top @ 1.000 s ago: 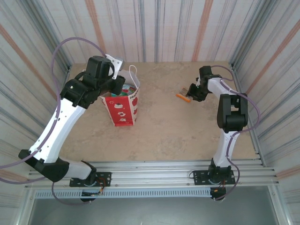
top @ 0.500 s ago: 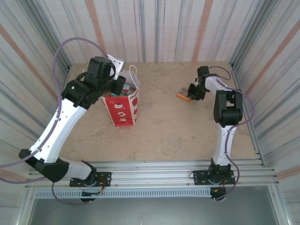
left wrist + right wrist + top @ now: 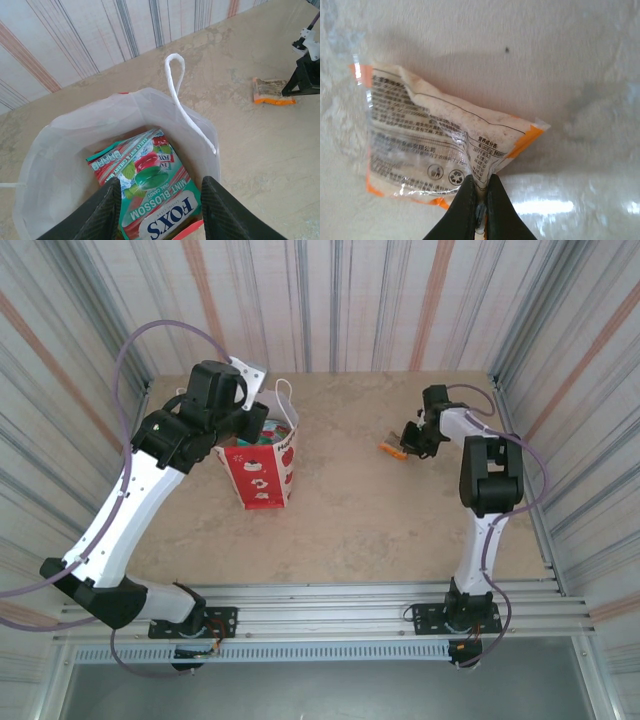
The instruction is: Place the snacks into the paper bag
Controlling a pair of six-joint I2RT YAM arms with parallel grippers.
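The white paper bag (image 3: 262, 468) with red apple prints stands upright at the left of the table. My left gripper (image 3: 161, 200) hovers over its open mouth (image 3: 60, 145), open, with nothing between the fingers. A green FOX'S snack packet (image 3: 150, 175) lies inside the bag below it. On the right, my right gripper (image 3: 479, 200) is shut on the edge of a small clear snack packet with orange trim (image 3: 425, 135). That packet (image 3: 390, 448) rests low at the tabletop, and the left wrist view shows it as well (image 3: 272, 92).
Striped walls close in the beige table (image 3: 380, 520) at the back and both sides. The bag's white cord handle (image 3: 175, 75) sticks up from its far rim. A metal rail (image 3: 330, 600) runs along the near edge by the arm bases.
My right gripper has closed its jaws on the orange-trimmed packet. The left arm and the bag have stayed where they were.
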